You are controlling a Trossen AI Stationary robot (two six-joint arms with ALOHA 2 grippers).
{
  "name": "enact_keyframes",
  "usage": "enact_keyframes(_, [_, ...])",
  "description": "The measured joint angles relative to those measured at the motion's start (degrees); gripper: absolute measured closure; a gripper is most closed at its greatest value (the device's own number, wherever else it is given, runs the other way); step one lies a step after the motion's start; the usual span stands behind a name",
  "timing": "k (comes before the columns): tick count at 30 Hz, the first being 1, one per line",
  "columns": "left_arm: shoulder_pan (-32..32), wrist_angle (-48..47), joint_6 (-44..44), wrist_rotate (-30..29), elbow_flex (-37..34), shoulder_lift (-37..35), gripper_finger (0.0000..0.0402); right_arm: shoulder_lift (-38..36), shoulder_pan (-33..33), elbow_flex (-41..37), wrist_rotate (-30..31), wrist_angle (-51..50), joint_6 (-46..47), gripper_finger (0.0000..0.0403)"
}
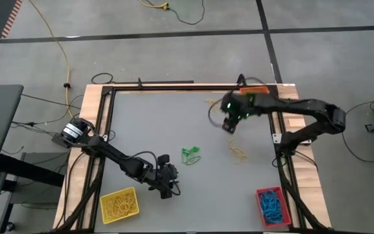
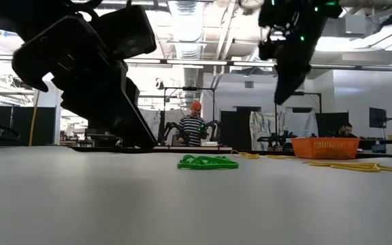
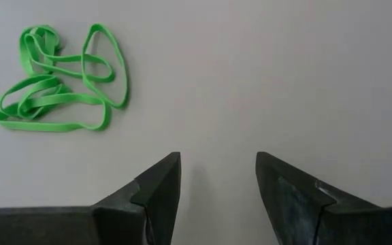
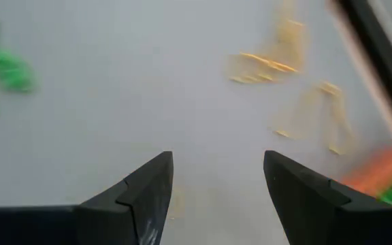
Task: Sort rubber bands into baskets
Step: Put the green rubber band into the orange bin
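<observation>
- Bench point(image 1: 174, 123) grey, framed by black rails on a wooden border, carrying 3 baskets and scattered rubber bands.
- Green rubber bands point(image 1: 190, 154) lie in a tangled clump near the middle of the bench; the same clump shows in the left wrist view point(image 3: 56, 82) and flat on the surface in the low view point(image 2: 207, 162).
- Left tool point(image 1: 168, 181) sits low over the bench near the front left, just beside the green clump but not touching it; its 2 fingers point(image 3: 156, 190) are spread with bare bench between them, holding nothing.
- Yellow basket point(image 1: 119, 205) stands at the front left corner, close to the left tool, with yellow bands inside.
- Red basket point(image 1: 273, 207) stands at the front right corner, holding blue bands.
- Orange basket point(image 1: 255, 91) sits at the far right edge, partly hidden under the right arm; in the low view it stands on the bench at the right point(image 2: 325, 147).
- Right tool point(image 1: 229, 125) hangs above the bench at the far right, near the orange basket; its fingers point(image 4: 141, 194) are spread apart and empty.
- Yellow rubber bands point(image 1: 237, 153) lie loose on the bench below and in front of the right tool, with more strewn near the far edge point(image 4: 271, 64).
- A person in a striped top point(image 2: 193, 127) stands in the room beyond the bench.
</observation>
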Motion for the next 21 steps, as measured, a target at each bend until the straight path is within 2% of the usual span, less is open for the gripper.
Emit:
enact_keyframes(7, [-1.8,0.0,-0.2,-3.1,0.0,0.0,0.0221,7.3,18.5,0.0,0.3,14.0,1.6,0.0143])
enact_keyframes(11, [-2.4,0.0,-0.3,-4.6,0.0,0.0,0.0221,13.8,25.5,0.0,3.1,23.0,1.6,0.0143])
enact_keyframes(16, [-2.7,0.3,-0.5,-6.5,0.0,0.0,0.0221,21.9,29.3,0.0,5.2,32.5,1.6,0.0143])
enact_keyframes(21, [-2.6,0.3,-0.5,-8.4,0.0,0.0,0.0221,27.0,29.5,0.0,7.6,36.5,1.6,0.0147])
